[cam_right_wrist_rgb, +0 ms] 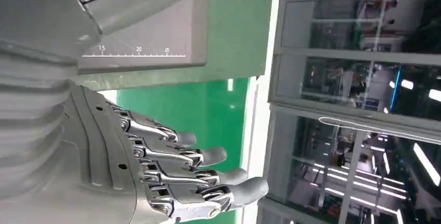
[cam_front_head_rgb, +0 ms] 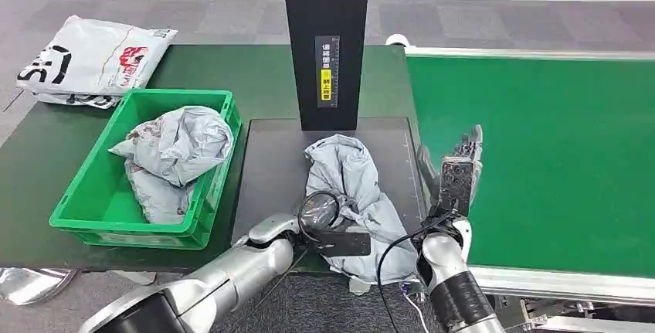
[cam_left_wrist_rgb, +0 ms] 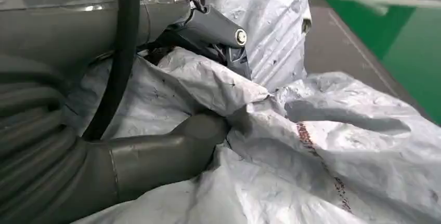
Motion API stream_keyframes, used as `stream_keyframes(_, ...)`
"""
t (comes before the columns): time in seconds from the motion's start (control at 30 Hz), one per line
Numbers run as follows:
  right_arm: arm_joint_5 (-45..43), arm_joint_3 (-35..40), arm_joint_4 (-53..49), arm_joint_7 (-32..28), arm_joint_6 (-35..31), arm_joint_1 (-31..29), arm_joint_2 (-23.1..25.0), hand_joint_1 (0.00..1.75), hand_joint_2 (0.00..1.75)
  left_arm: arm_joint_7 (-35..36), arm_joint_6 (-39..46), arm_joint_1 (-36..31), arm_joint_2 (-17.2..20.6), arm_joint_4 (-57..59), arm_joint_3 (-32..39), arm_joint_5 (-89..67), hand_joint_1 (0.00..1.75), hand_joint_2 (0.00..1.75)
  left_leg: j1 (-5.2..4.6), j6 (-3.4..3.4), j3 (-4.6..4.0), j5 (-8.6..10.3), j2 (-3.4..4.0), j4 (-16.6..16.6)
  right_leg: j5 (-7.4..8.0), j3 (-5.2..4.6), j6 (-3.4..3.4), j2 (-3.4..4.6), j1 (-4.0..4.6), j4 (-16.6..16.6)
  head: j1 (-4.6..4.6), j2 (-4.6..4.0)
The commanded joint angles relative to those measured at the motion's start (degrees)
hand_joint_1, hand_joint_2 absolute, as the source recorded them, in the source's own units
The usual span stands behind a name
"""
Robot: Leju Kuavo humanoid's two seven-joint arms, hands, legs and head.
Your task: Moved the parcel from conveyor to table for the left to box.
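The parcel [cam_front_head_rgb: 351, 194], a soft, crinkled grey poly bag at six o'clock on the worktop [cam_front_head_rgb: 270, 163], looks light and slippery; my left robot hand [cam_left_wrist_rgb: 171, 151] grasps a fold, my right robot hand [cam_front_head_rgb: 461, 164] released.

Silver arms [cam_front_head_rgb: 232, 271], black cables [cam_front_head_rgb: 394, 252], grey ribbed covers [cam_right_wrist_rgb: 31, 146]

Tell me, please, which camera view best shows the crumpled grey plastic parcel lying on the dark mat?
The head view: the crumpled grey plastic parcel appears whole there. The left wrist view gives only its creased surface close up, under the left hand. The right wrist view faces the conveyor.
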Motion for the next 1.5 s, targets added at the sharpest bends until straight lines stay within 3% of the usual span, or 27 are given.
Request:
stream_keyframes(0.03, -1.8, 1.4, 2.1, -0.7, -0.2, -1.6, -1.6, 0.00, 1.75, -7.6, 7.7, -0.9, 2.3, -5.8, 16.9, 8.1, 1.75, 1.75, 0.02, -0.01, -0.02, 0.00, 0.07, 0.0, 0.03, -0.06, -0.02, 0.13, 0.02, 0.0, 0.00, 0.00)
stream_keyframes(0.07, -2.9, 1.5, 2.7, -2.0, -0.5, -2.1, -1.9, 0.00, 1.75, -10.8, 18.9, -4.2, 3.8, -10.4, 20.7, 9.2, 1.75, 1.75, 0.04, -0.01, -0.12, 0.02, 0.06, 0.0, 0.06, -0.16, -0.03, 0.16, 0.04, 0.0, 0.00, 0.00)
stream_keyframes(0.13, -3.8, 1.6, 3.6, -2.5, -0.5, -2.7, -2.2, 0.00, 1.75, -8.3, 14.9, -8.9, 6.7, -13.1, 21.4, 10.5, 1.75, 1.75, 0.12, -0.04, -0.35, 0.01, 0.07, 0.2, 0.08, -0.38, -0.06, 0.19, 0.12, 0.1, 0.00, 0.00)
stream_keyframes(0.17, -4.4, 1.4, 4.0, -3.3, -0.8, -3.0, -2.2, 0.00, 1.75, -6.9, 20.2, -12.9, 10.0, -16.1, 22.2, 7.8, 1.75, 1.75, 0.08, -0.06, -0.34, 0.07, 0.03, 0.1, 0.09, -0.36, -0.05, 0.13, 0.09, 0.1, 0.00, 0.00)
stream_keyframes(0.23, -5.3, 1.3, 4.4, -4.3, -1.0, -3.0, -2.2, 0.00, 1.75, -3.4, 18.3, -15.7, 13.5, -19.2, 24.1, 4.5, 1.75, 1.75, 0.13, -0.13, -0.49, 0.11, 0.18, 0.2, 0.14, -0.55, -0.09, 0.27, 0.15, 0.2, 0.00, 0.00)
stream_keyframes(0.67, -5.4, 1.5, 3.9, -4.2, -1.3, -2.5, -2.4, 0.00, 1.75, -3.9, 20.8, -14.0, 12.9, -19.2, 25.4, 1.6, 1.75, 1.75, 0.05, -0.15, -0.31, 0.13, 0.12, 0.0, 0.16, -0.39, -0.17, 0.25, 0.08, 0.0, 0.00, 0.00)
stream_keyframes(0.83, -5.2, 1.4, 1.7, -4.3, -1.8, -0.1, -3.9, 0.00, 1.75, -2.5, 24.9, -15.4, 20.3, -20.2, 28.7, -1.5, 1.75, 1.75, 0.10, -0.18, -0.33, 0.12, 0.23, 0.0, 0.18, -0.42, -0.20, 0.36, 0.12, 0.0, 0.00, 0.00)
stream_keyframes(0.93, -5.9, 1.2, 1.9, -4.6, -1.7, 0.0, -4.0, 0.00, 1.75, -2.7, 27.4, -13.9, 21.9, -20.2, 31.4, -3.0, 1.75, 1.75, 0.07, -0.18, -0.24, 0.12, 0.29, 0.0, 0.18, -0.40, -0.20, 0.44, 0.10, 0.0, 0.00, 0.00)
stream_keyframes(1.0, -6.1, 1.1, 1.7, -4.7, -2.1, -0.3, -3.8, 0.00, 1.75, -4.0, 30.2, -11.8, 22.6, -21.2, 35.1, -4.3, 1.75, 1.75, 0.07, -0.20, -0.18, 0.11, 0.41, -0.1, 0.19, -0.40, -0.21, 0.53, 0.11, 0.0, 0.00, 0.00)
stream_keyframes(1.1, -6.3, 1.4, 1.8, -4.5, -2.5, -0.6, -4.0, 0.00, 1.75, -1.0, 30.2, -8.0, 21.6, -26.5, 47.1, -20.9, 1.75, 1.75, 0.03, -0.22, -0.22, 0.12, 0.40, -0.1, 0.17, -0.46, -0.19, 0.52, 0.16, 0.0, 0.00, 0.00)
stream_keyframes(1.13, -5.9, 0.6, 1.8, -4.4, -2.5, -0.3, -3.6, 0.00, 1.75, 0.6, 30.2, -7.8, 22.3, -23.7, 50.7, -23.8, 1.75, 1.75, 0.04, -0.22, -0.12, 0.10, 0.54, -0.1, 0.20, -0.40, -0.20, 0.69, 0.18, -0.1, 0.00, 0.00)
stream_keyframes(1.17, -5.5, -0.1, 1.6, -4.4, -2.5, 0.2, -3.5, 0.00, 1.75, 7.8, 30.2, -5.3, 23.7, -29.2, 55.2, -35.3, 1.75, 1.75, 0.01, -0.25, -0.20, 0.13, 0.44, -0.1, 0.15, -0.46, -0.21, 0.57, 0.18, 0.0, 0.00, 0.00)
stream_keyframes(1.2, -5.8, 0.4, 1.1, -4.5, -2.5, 1.1, -3.9, 0.00, 1.75, 3.6, 30.2, -3.1, 24.4, -30.6, 62.0, -35.8, 1.75, 1.75, 0.03, -0.25, -0.09, 0.11, 0.54, -0.2, 0.15, -0.38, -0.23, 0.68, 0.21, -0.1, 0.00, 0.00)
stream_keyframes(1.3, -5.7, 0.7, -0.1, -4.8, -2.5, 2.6, -4.3, 0.00, 1.75, 1.0, 30.2, -1.9, 26.7, -28.8, 70.7, -39.2, 1.75, 1.75, 0.07, -0.24, -0.11, 0.08, 0.57, -0.2, 0.10, -0.37, -0.29, 0.69, 0.19, -0.1, 0.00, 0.00)
stream_keyframes(1.33, -5.7, 0.8, -0.3, -4.7, -2.5, 2.7, -4.3, 0.00, 1.75, 1.1, 30.2, -1.5, 27.2, -28.7, 71.8, -40.0, 1.75, 1.75, 0.07, -0.27, 0.03, 0.04, 0.84, -0.3, 0.14, -0.33, -0.31, 0.98, 0.17, -0.1, 0.00, 0.00)
stream_keyframes(1.5, -5.1, 1.5, 0.9, -3.4, -2.3, 1.4, -5.0, 0.00, 1.75, 6.0, 30.2, -1.8, 28.6, -25.1, 71.4, -43.7, 1.75, 1.75, 0.13, -0.47, -0.05, -0.05, 0.77, -0.2, 0.05, -0.47, -0.34, 0.99, 0.24, 0.0, -0.02, 0.00)
